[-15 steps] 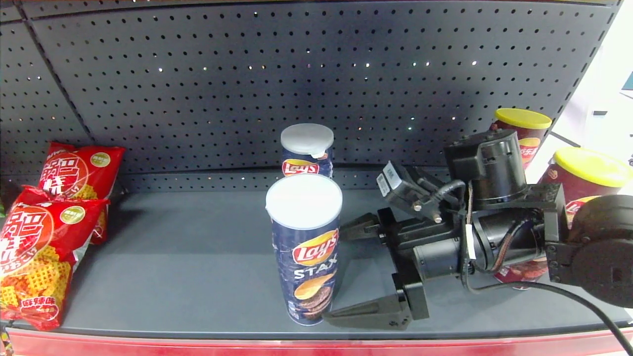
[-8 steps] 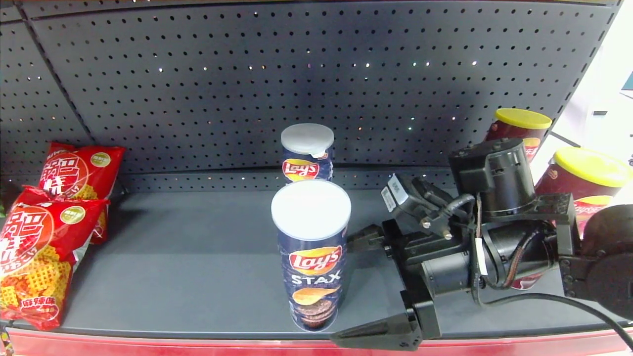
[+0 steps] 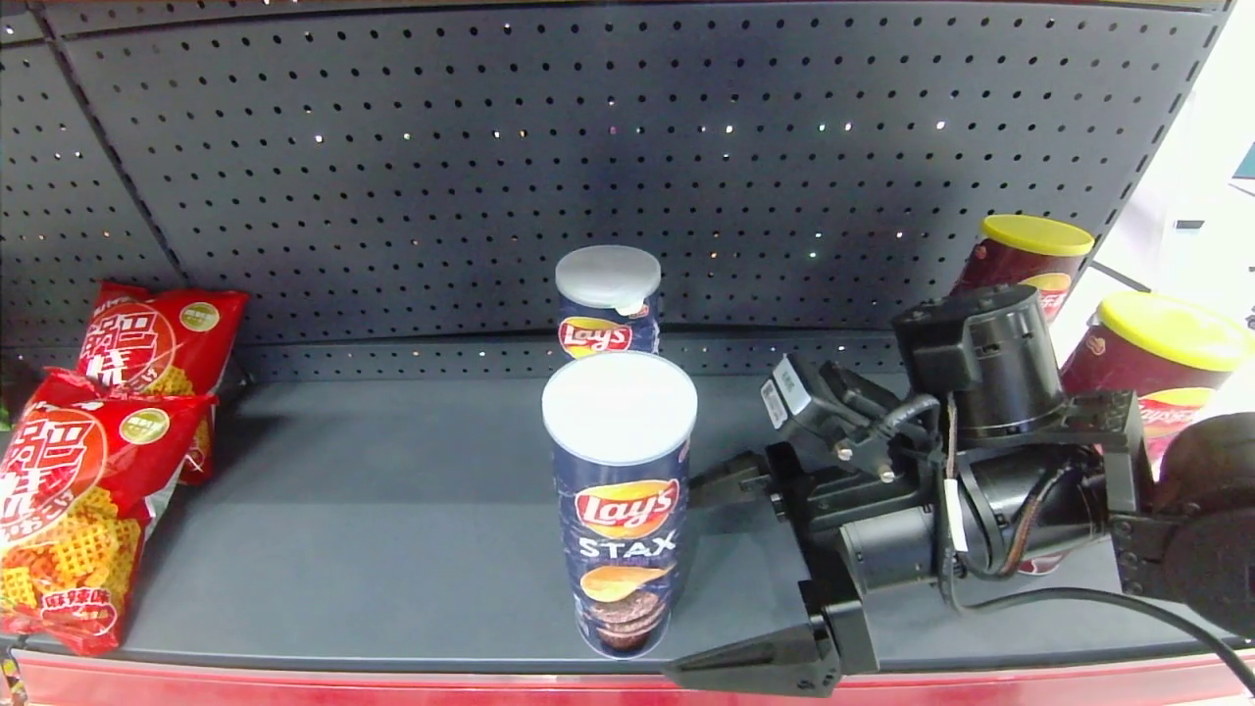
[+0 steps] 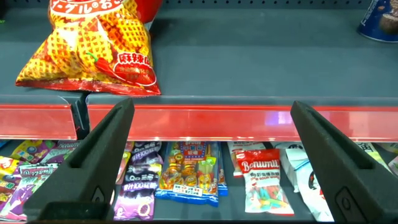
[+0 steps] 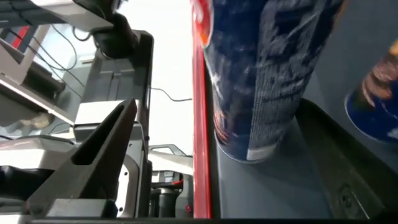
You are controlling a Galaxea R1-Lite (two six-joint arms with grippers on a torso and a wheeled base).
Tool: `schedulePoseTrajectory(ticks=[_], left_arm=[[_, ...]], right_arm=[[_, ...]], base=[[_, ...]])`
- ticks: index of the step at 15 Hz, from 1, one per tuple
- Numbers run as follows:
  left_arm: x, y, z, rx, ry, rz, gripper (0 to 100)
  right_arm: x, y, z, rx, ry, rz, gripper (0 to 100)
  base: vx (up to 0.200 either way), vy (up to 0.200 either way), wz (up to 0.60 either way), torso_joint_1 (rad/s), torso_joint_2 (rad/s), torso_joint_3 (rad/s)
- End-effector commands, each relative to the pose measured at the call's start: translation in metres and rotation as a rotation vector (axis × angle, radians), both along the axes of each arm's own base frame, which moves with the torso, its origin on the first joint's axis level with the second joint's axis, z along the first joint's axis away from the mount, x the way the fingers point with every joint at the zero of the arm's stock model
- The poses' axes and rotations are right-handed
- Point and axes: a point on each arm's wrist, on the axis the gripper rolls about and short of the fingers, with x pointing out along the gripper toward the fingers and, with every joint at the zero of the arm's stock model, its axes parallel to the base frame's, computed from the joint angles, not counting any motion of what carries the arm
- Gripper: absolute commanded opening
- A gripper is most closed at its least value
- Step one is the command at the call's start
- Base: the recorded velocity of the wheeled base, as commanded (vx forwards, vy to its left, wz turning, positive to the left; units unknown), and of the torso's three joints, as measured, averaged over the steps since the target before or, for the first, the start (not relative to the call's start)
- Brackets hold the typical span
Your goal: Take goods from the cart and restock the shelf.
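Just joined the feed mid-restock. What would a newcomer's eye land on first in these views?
First, the tall blue chip can standing upright near the front edge of the shelf, with the right end effector wide open at its right side. A second blue can stands directly behind it against the back panel. Bright red snack bags lean at the shelf's left end.

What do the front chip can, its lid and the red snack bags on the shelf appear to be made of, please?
The front chip can looks like printed paperboard, smooth and slightly glossy, with rigid straight walls. Its lid seems to be matte whitish plastic, judging by its thin rim. The red snack bags look like glossy plastic film, crinkled and catching glare.
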Motion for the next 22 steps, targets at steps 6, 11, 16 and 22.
schedulePoseTrajectory(ticks=[6,11,16,22], left_arm=[[0.000,0.000,0.000,0.000,0.000,0.001,100],[0.000,0.000,0.000,0.000,0.002,0.001,100],[0.000,0.000,0.000,0.000,0.002,0.001,100],[0.000,0.000,0.000,0.000,0.000,0.000,100]], right_arm=[[0.012,-0.032,0.013,0.026,-0.038,-0.115,100],[0.005,-0.069,0.035,0.071,-0.099,-0.226,100],[-0.020,-0.086,0.095,0.206,-0.294,-0.236,100],[-0.112,-0.138,0.117,0.295,-0.430,-0.314,100]], base=[[0.000,0.000,0.00,0.000,0.00,0.000],[0.000,0.000,0.00,0.000,0.00,0.000],[0.000,0.000,0.00,0.000,0.00,0.000],[0.000,0.000,0.00,0.000,0.00,0.000]])
